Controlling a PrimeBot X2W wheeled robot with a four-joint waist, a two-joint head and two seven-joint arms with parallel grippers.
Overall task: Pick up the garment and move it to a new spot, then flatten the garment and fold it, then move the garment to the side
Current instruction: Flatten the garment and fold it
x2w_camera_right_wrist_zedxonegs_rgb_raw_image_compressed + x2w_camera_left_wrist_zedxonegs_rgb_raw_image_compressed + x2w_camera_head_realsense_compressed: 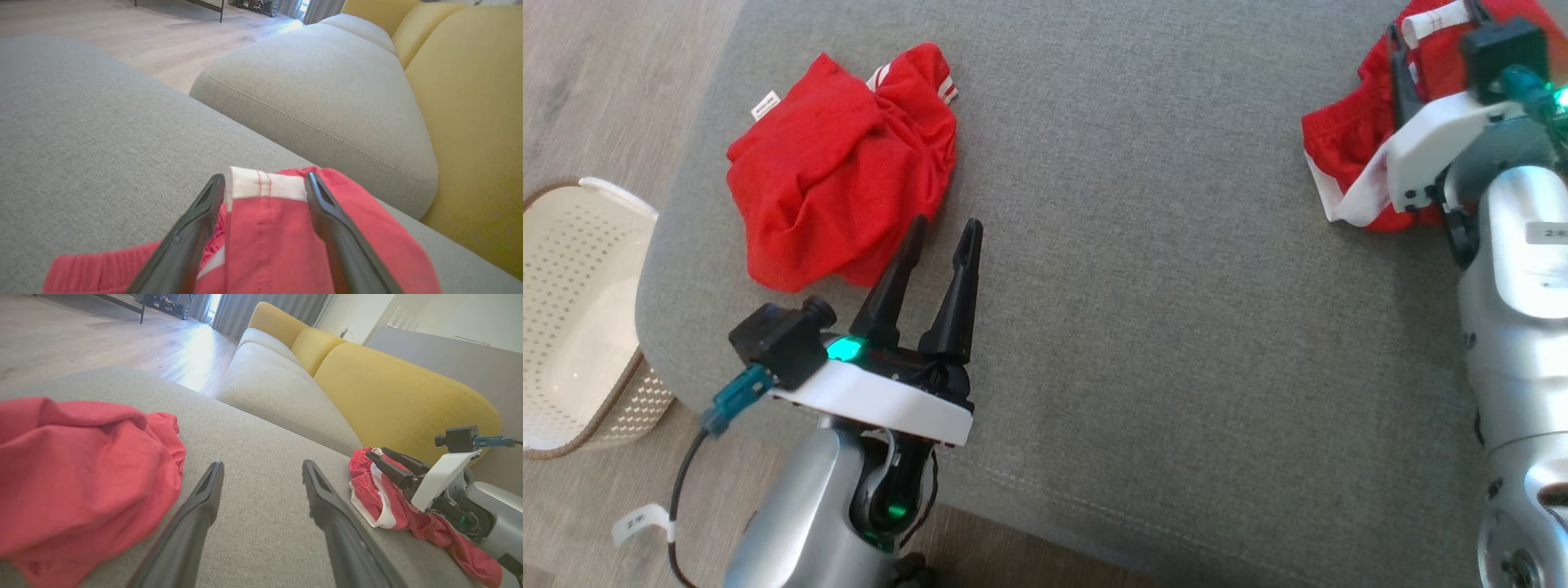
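Two red garments lie on the grey cushion [1143, 286]. One is a crumpled heap [837, 163] at the far left, big at the left of the left wrist view [81, 469]. The other, with white trim [1347, 139], lies at the far right [380, 502]. My left gripper [943, 237] is open just right of the heap's near edge, with bare cushion between its fingers [261, 469]. My right gripper [1433, 33] is open and pressed into the trimmed garment. A raised fold with a white band [269, 228] stands between its fingers [265, 179]. That gripper also appears in the left wrist view [376, 452].
A white perforated basket [580, 327] stands on the wood floor off the cushion's left edge. A pale seat cushion [278, 384] and yellow backrests [388, 388] lie beyond the grey cushion. A wide bare stretch of cushion separates the two garments.
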